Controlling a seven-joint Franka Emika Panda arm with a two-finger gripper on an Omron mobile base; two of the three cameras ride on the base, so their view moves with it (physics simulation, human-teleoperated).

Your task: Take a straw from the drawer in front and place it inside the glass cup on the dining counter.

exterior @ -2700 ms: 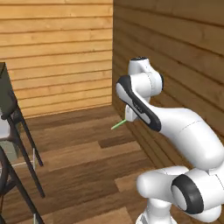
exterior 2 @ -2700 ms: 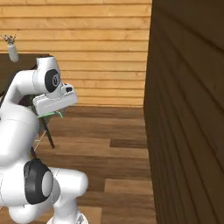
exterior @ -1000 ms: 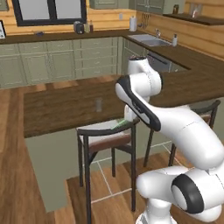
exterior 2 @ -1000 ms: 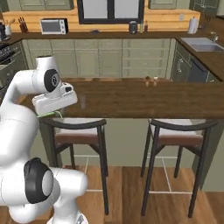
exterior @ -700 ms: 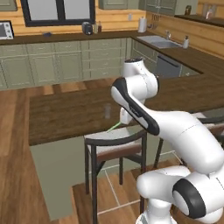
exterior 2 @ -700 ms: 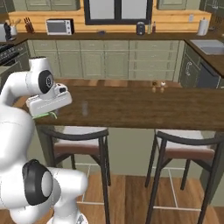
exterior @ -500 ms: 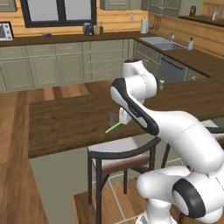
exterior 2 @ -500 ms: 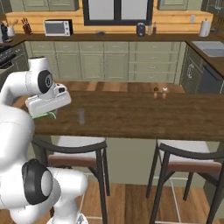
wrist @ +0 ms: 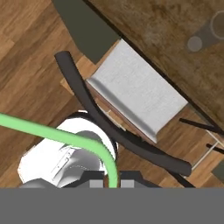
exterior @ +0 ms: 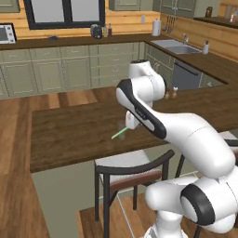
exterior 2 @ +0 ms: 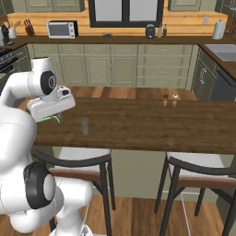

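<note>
My gripper (exterior: 130,124) is shut on the straw (exterior: 120,134), a thin pale-green stick that juts out to the left below the hand. It hangs over the near edge of the dining counter (exterior: 69,135), a dark-brown wood slab. In the right base view the gripper (exterior 2: 51,117) holds the straw (exterior 2: 45,120) just left of the glass cup (exterior 2: 84,126), which stands upright on the dining counter (exterior 2: 161,124). From the hand view the straw (wrist: 57,133) rises from between the fingertips (wrist: 127,183), and the glass cup (wrist: 210,33) lies at the top right. The drawer is out of view.
Two black bar stools with pale seats (exterior 2: 69,159) (exterior 2: 203,168) stand under the counter's near edge; one (wrist: 135,98) is right below the hand. Salt and pepper shakers (exterior 2: 169,100) sit further right on the slab. Wall counters with a microwave (exterior 2: 61,29) and a sink run behind.
The whole picture has shifted: the base has turned from a wooden wall to the kitchen and come closer to the dining counter. The straw stays in the shut gripper.
</note>
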